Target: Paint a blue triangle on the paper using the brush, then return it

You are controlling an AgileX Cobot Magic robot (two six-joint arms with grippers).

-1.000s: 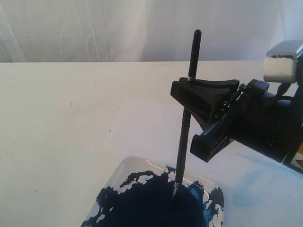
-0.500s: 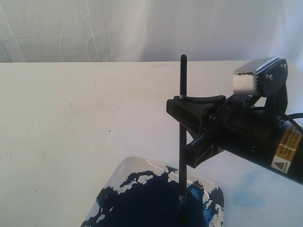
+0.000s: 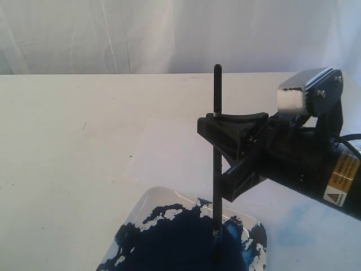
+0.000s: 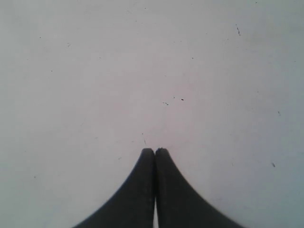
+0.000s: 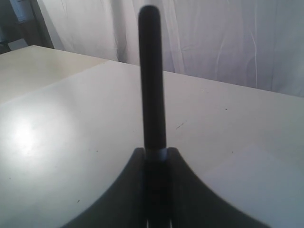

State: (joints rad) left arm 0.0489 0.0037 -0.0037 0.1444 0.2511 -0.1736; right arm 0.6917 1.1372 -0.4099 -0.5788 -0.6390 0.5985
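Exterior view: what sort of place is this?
Probably a robot test bench, staged indoors: a cream table against a hung white cloth backdrop, and a black right gripper clamping a thin black brush upright in a glossy white tray of dark blue paint.

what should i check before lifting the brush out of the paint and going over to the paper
1. Grip: ok. The right gripper is shut on the brush, which stands upright.
2. Tip in paint: ok. The bristle end sits in the dark blue paint in the tray.
3. Paint load and drip risk: cannot tell, the bristles are hidden in the paint.
4. Paper: ok. It lies flat beyond the tray, with no strokes on it.
5. Left gripper: ok. It is shut, over bare table, and out of the exterior view.
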